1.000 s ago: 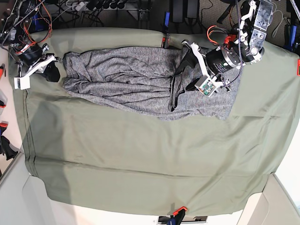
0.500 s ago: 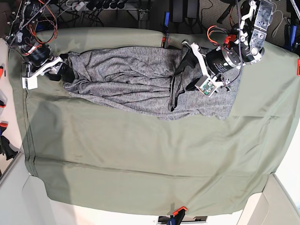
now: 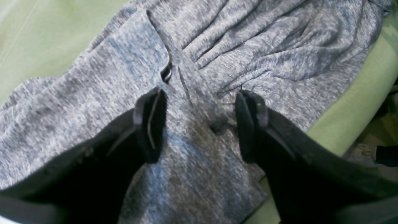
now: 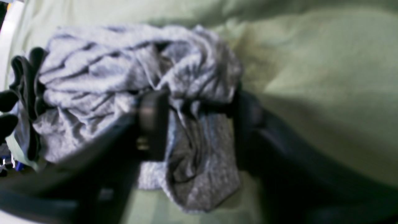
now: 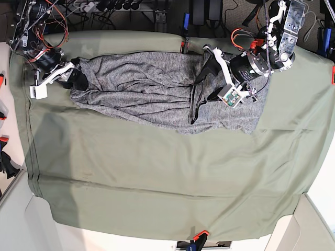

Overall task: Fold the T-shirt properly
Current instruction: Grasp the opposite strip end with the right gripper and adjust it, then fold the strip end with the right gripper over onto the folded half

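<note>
The heather-grey T-shirt [image 5: 146,89] lies rumpled along the far side of the table, partly doubled over with a dark fold near its right third. My left gripper [image 5: 207,78] hovers low over that right part. In the left wrist view it [image 3: 199,124] is open, both fingers straddling a ridge of flat fabric [image 3: 248,46]. My right gripper [image 5: 78,77] is at the shirt's left end. In the right wrist view it [image 4: 199,124] stands open around a bunched fold of the shirt [image 4: 108,77]. That view is blurred.
An olive-green sheet [image 5: 157,178] covers the whole table and hangs over its edges. Orange clamps hold it at the front edge [image 5: 200,235], the back edge [image 5: 183,47] and the right edge [image 5: 333,73]. Cables and equipment [image 5: 104,8] crowd the space behind the table.
My right gripper has moved right, from beside the shirt's left end onto that end, and its jaws have opened around the cloth. The left arm has not moved.
</note>
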You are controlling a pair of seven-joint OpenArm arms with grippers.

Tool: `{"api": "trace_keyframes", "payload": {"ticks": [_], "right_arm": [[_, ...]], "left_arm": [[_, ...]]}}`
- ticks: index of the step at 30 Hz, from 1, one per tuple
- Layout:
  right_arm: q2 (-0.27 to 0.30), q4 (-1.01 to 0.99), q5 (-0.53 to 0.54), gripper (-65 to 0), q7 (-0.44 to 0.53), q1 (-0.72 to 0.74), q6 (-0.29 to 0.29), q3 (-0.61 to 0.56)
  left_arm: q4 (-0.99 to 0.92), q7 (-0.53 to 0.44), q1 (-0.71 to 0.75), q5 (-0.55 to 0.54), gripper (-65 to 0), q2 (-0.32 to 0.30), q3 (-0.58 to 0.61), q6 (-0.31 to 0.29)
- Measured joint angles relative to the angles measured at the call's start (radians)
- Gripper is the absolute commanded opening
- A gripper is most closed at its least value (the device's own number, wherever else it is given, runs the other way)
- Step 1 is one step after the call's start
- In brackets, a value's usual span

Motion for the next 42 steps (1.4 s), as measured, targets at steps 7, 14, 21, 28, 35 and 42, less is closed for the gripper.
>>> {"api": "trace_keyframes", "payload": {"ticks": [7,14,21,28,35,42], "right_arm": [[-0.006,0.0,-0.012,-65.0,0.002,-0.002,0.0,-0.001],[-0.008,0.0,-0.018,-65.0,0.03,0.007,0.0,-0.001],[-0.008,0.089,0.047,-65.0,-0.01,0.043,0.007,-0.003],[-0.007,0.182,0.051,-65.0,-0.011,0.042,0.008,-0.14],[-0.117,0.217,0.019,-65.0,-0.011,0.092,0.007,-0.461],[-0.243,0.177,-0.144,-65.0,0.06,0.233,0.005,-0.721]], "left_arm": [[0.0,0.0,0.0,0.0,-27.2,0.0,0.0,0.0],[0.0,0.0,0.0,0.003,-27.3,0.0,0.0,0.0],[0.0,0.025,-0.003,-0.174,-27.4,-0.012,-0.191,-0.144],[0.0,0.053,-0.002,-0.232,-27.4,-0.011,-0.27,-0.169],[0.0,0.073,0.005,-0.173,-27.4,-0.056,-0.271,-0.167],[0.0,0.079,0.06,-0.199,-27.4,-0.126,-0.415,-0.165]]}}
